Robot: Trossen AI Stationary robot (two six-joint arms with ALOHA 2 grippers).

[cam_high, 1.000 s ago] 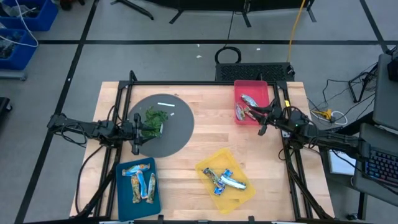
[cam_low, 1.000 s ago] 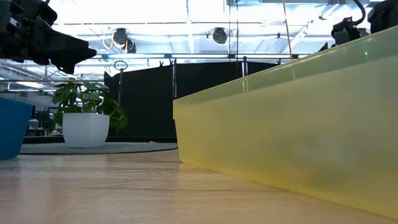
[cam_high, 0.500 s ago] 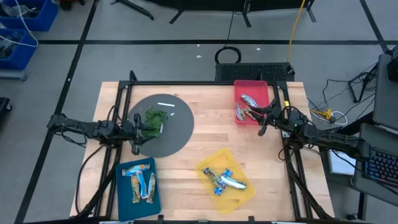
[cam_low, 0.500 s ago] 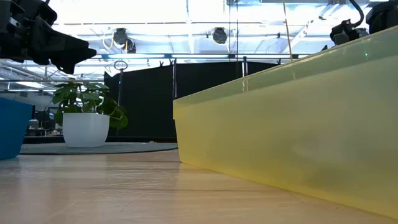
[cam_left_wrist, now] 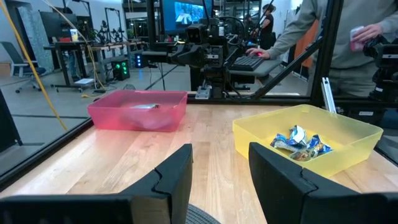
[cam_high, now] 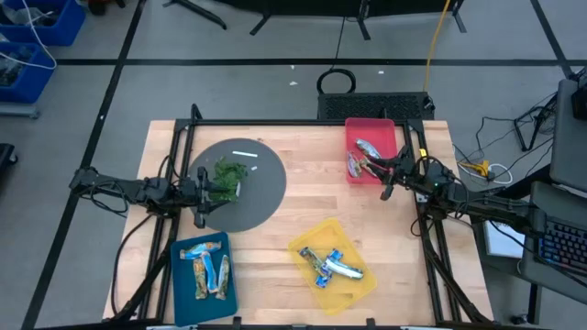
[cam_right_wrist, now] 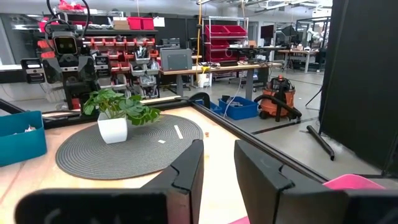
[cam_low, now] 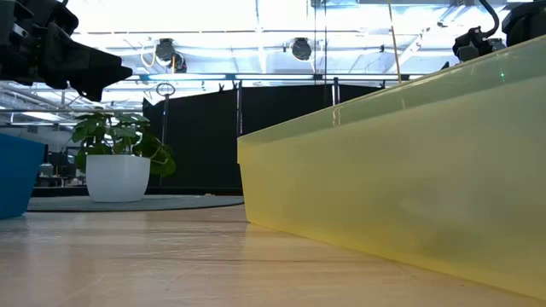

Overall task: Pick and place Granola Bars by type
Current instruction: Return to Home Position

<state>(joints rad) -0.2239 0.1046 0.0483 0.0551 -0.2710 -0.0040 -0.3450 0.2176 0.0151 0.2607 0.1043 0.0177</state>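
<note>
The wooden bench (cam_high: 303, 215) carries a round grey mat (cam_high: 261, 197) at its back left. Three bins are spread well apart: a yellow bin (cam_high: 359, 288) at front centre, a blue bin (cam_high: 182, 286) at the front left corner and a pink bin (cam_high: 371, 123) at back right. The left arm reaches in from the left edge, and the left gripper (cam_left_wrist: 221, 155) sits over the mat's left side, just beside a small potted plant (cam_high: 227, 174). Its fingers are parted with nothing between them. The right arm comes in from the right, and the right gripper (cam_right_wrist: 217, 157) is at the pink bin's right-hand wall, mostly shut and empty. The granola bars (cam_high: 328, 264) are all in the bins. A bright blue and silver cluster lies in the yellow bin. Teal-and-orange ones lie side by side in the blue bin, and a few shiny wrappers are in the pink bin, their colours hard to tell. A small white stick (cam_high: 246, 154) lies on the mat behind the plant. Beyond the bench, the left wrist view shows a person in a grey sleeve (cam_left_wrist: 305, 28) at a keyboard.
</note>
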